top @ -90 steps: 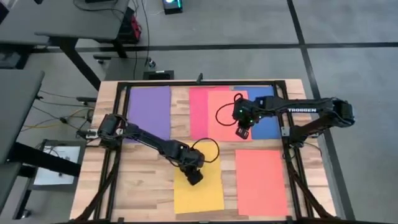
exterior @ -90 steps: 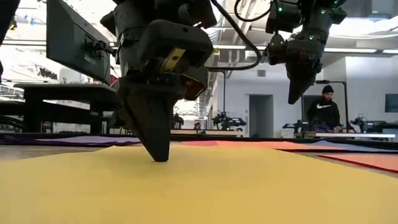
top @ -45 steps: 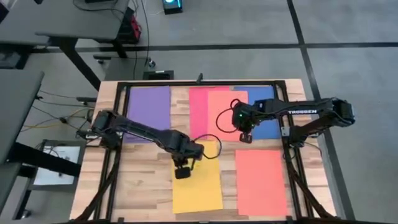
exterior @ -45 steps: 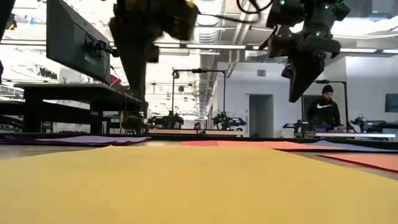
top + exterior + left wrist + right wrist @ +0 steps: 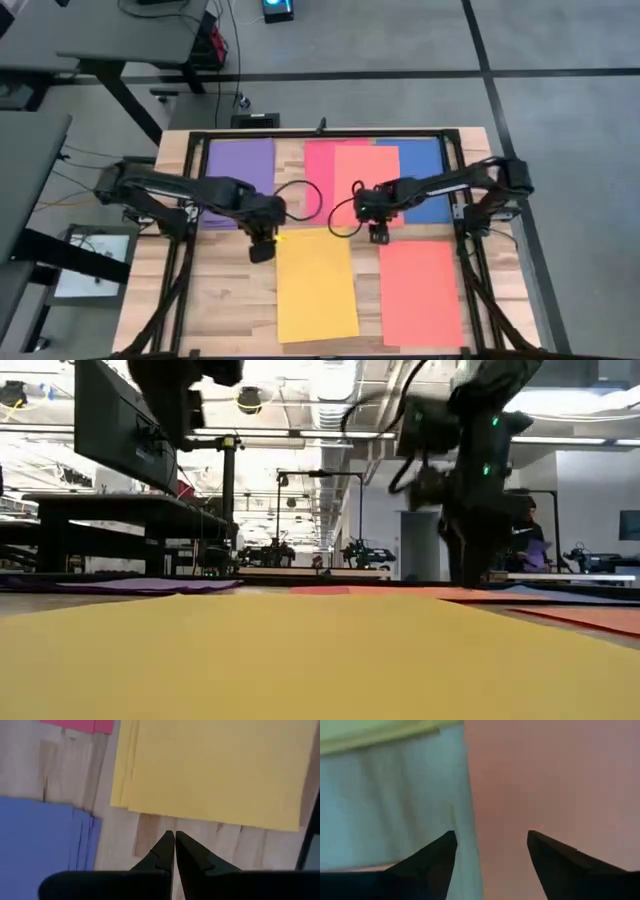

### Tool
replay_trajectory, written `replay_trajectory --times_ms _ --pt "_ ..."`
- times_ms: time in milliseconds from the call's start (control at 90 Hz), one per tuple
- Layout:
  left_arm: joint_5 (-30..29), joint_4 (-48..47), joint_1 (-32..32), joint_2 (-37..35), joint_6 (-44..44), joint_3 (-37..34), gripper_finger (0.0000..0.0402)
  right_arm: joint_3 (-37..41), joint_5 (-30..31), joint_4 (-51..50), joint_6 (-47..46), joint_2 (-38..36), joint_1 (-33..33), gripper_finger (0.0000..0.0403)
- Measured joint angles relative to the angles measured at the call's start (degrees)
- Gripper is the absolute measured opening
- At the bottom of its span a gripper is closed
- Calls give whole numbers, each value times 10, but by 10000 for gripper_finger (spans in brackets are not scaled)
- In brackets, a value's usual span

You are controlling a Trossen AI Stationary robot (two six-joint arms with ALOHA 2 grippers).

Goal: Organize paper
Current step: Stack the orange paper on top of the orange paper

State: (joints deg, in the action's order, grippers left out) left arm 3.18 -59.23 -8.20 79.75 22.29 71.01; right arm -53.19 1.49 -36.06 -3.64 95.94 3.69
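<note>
Purple paper: lies at the far left of the wooden table, partly under the left arm.
Left gripper: just off the far-left corner of the yellow paper, over bare wood; in the left wrist view its fingers are pressed together with nothing between them.
Yellow paper: a small stack at the near middle of the table, edges slightly fanned in the left wrist view.
Red paper: at the far middle, partly covered by the orange sheet lying on it.
Right gripper: low over the near edge of that orange sheet, close to the gap above the near-right orange paper; in the right wrist view its fingers stand well apart, holding nothing.
Blue paper: at the far right, under the right arm.
Near-right orange paper: flat beside the yellow stack, apart from it.
</note>
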Motion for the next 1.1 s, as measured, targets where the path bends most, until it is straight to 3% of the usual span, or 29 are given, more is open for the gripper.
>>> replay_trajectory --times_ms 322,556,822,1100 --pt "-4 -1 -6 -56 -5 -40 0 -6 42 21 8 73 -29 190" --pt "-7 1 -6 -56 -47 -40 0 -6 52 22 26 72 -39 17" --pt "-12 1 -5 -56 -77 -40 0 -79 30 -113 26 62 -36 2" --pt "-29 2 -5 -56 -108 -40 0 -178 40 -285 -50 -53 -80 1"
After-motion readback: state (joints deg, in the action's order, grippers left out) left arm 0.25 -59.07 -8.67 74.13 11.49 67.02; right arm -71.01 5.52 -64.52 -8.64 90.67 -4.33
